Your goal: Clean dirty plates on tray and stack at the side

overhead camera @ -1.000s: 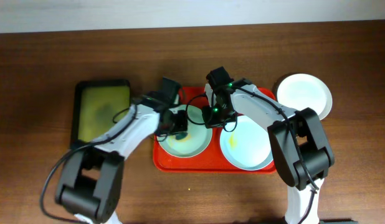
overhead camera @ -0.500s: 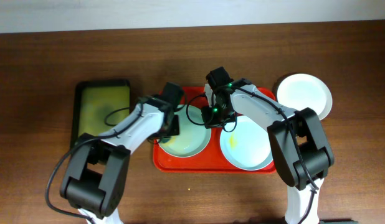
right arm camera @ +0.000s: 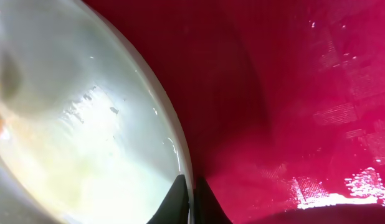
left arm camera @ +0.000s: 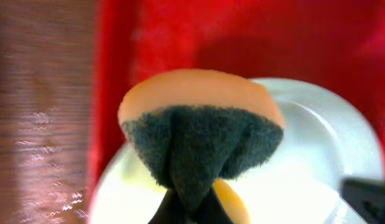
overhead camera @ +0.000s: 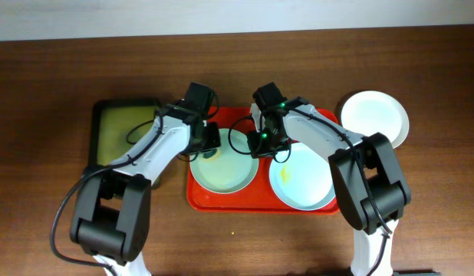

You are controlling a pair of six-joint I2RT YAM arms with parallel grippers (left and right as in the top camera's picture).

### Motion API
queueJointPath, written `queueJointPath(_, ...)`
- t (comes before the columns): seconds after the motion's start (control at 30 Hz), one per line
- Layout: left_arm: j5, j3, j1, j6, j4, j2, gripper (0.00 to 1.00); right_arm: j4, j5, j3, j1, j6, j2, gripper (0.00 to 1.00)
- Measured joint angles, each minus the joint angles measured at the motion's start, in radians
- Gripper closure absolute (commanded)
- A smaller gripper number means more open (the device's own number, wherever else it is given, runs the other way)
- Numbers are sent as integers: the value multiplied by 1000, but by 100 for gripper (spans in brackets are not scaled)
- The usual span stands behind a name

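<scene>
The pale green plate (overhead camera: 225, 170) lies on the left half of the red tray (overhead camera: 245, 201). The pale blue plate (overhead camera: 304, 182), with a small yellow smear, lies on the right half. The white plate (overhead camera: 375, 116) sits on the table to the right of the tray. My left gripper (overhead camera: 209, 144) is shut on an orange sponge with a dark scouring face (left arm camera: 199, 124), held at the green plate's (left arm camera: 317, 155) upper left rim. My right gripper (overhead camera: 261, 141) is shut on the green plate's rim (right arm camera: 74, 137), its jaws (right arm camera: 192, 191) pinching the edge.
A black-rimmed tray with a yellow-green inside (overhead camera: 126, 136) lies left of the red tray. The brown wooden table (overhead camera: 53, 77) runs to a pale wall at the back.
My left gripper has moved the sponge from the middle of the green plate up and left to its upper left rim. The right gripper has stayed on the rim.
</scene>
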Motion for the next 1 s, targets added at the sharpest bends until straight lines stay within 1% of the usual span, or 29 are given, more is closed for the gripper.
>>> queueJointPath(0.17, 32, 4, -44, -24, 40, 77, 100, 0, 0, 0, 0, 0, 0, 96)
queueJointPath(0.3, 19, 21, -46, -30, 20, 88, 100, 0, 0, 0, 0, 1, 0, 96)
queueJointPath(0.43, -41, 35, -50, -35, -30, 90, 100, 0, 0, 0, 0, 4, 0, 96)
queueJointPath(0.6, -180, 47, -17, -39, -151, 82, 100, -2, 0, 0, 0, 4, 0, 96)
queueJointPath(0.67, -189, 47, -9, -39, -166, 61, 100, -2, 0, 0, 0, 5, 0, 96)
queueJointPath(0.77, -239, 46, -3, -39, -174, -5, 100, -17, 0, 11, 0, 7, 3, 96)
queueJointPath(0.9, -266, 46, 15, -39, -178, -127, 100, -139, 32, 74, 0, 8, 25, 96)
queueJointPath(1.0, -265, 46, 15, -39, -189, -211, 100, -261, 119, 148, 1, 6, 25, 96)
